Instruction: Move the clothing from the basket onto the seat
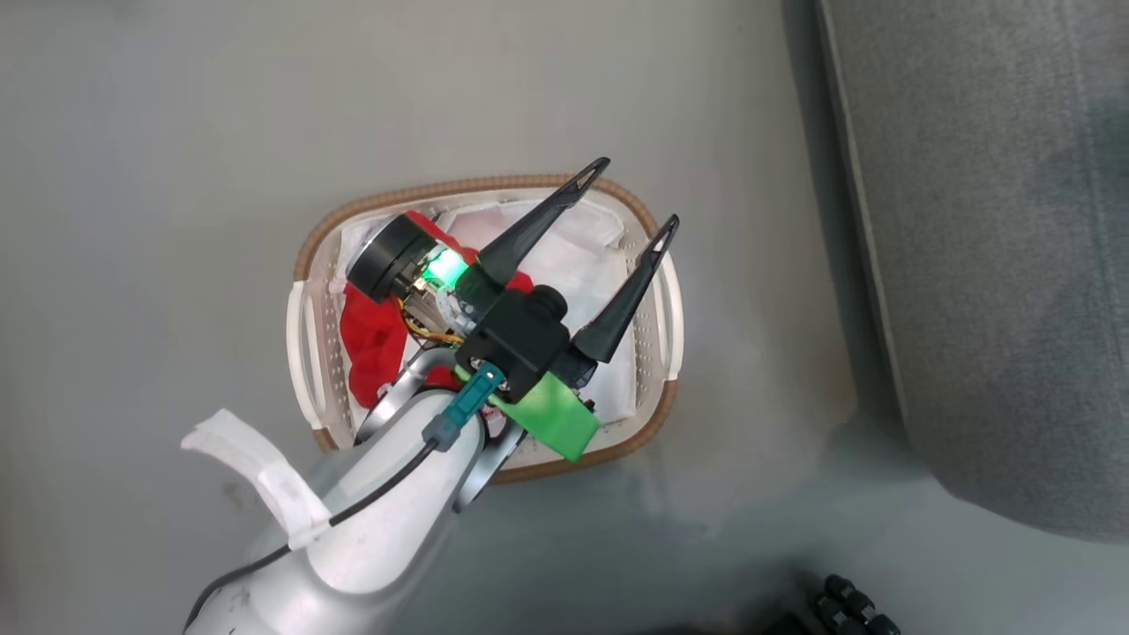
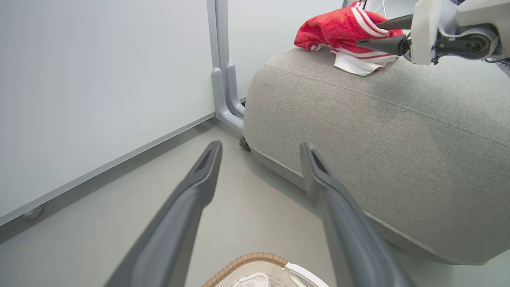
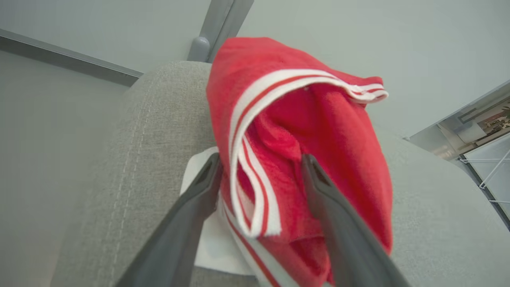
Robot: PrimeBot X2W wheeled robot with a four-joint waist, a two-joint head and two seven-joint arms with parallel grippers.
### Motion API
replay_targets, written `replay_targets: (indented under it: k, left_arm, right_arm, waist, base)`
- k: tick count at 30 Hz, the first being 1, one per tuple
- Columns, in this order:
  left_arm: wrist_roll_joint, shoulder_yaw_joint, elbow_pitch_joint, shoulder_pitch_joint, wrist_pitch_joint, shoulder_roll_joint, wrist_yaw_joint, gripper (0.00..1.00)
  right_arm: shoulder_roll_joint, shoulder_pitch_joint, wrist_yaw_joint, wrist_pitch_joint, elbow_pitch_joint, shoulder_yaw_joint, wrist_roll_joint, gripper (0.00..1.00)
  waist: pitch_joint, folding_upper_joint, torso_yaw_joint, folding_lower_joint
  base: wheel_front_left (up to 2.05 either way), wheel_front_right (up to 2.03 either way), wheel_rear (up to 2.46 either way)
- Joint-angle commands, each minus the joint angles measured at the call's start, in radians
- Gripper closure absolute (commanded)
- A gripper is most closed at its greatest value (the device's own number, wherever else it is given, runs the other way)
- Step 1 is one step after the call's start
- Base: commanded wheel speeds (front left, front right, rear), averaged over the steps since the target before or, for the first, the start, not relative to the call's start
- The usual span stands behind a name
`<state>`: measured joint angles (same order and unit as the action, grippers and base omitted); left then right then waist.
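Observation:
The cream basket (image 1: pixel 459 187) with a brown rim stands on the floor, holding one red piece of clothing (image 1: pixel 370 339) at its left side. My left gripper (image 1: pixel 639 191) hovers open above the basket, nothing between its fingers (image 2: pixel 199 179). The grey seat (image 1: pixel 997 265) lies to the right. A second red garment with white stripes (image 2: pixel 330 28) rests bunched on top of the seat (image 2: pixel 378 139). My right gripper (image 3: pixel 261 157) stands open, its fingers wide apart on either side of that garment (image 3: pixel 279 131); in the left wrist view the right gripper (image 2: pixel 368 35) reaches in from the upper right.
A white liner cloth (image 1: pixel 573 256) covers the basket's right half. A pale wall panel with a grey post (image 2: pixel 225 79) stands behind the seat. Bare floor surrounds the basket. A dark ribbed object (image 1: pixel 851 604) sits at the lower right.

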<state>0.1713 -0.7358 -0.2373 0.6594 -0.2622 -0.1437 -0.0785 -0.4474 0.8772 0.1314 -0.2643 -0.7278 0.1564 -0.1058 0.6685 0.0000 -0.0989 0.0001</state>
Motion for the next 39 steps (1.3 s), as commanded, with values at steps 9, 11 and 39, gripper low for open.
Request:
replay_targets:
  k: [9, 11, 39]
  left_arm:
    - [0.043, 0.066, -0.007, -0.081, -0.003, 0.003, 0.015, 0.00]
    - [0.046, 0.082, -0.008, -0.101, -0.003, 0.007, 0.018, 0.00]
    - [0.073, 0.522, -0.029, -0.502, -0.002, 0.070, 0.054, 0.00]
  right_arm:
    - [0.031, -0.129, -0.001, 0.000, 0.068, -0.041, 0.034, 0.00]
    - [0.030, -0.143, -0.001, 0.000, 0.081, -0.049, 0.040, 0.00]
    - [0.306, -0.418, -0.001, 0.000, 0.286, -0.191, 0.142, 0.00]
  waist:
    - [-0.157, 0.0000, -0.029, -0.0001]
    - [-0.189, 0.0000, -0.029, -0.0001]
    - [-0.538, 0.0000, 0.122, -0.0001]
  base:
    - [0.00, 0.00, 0.00]
    - [0.00, 0.00, 0.00]
    - [0.00, 0.00, 0.00]
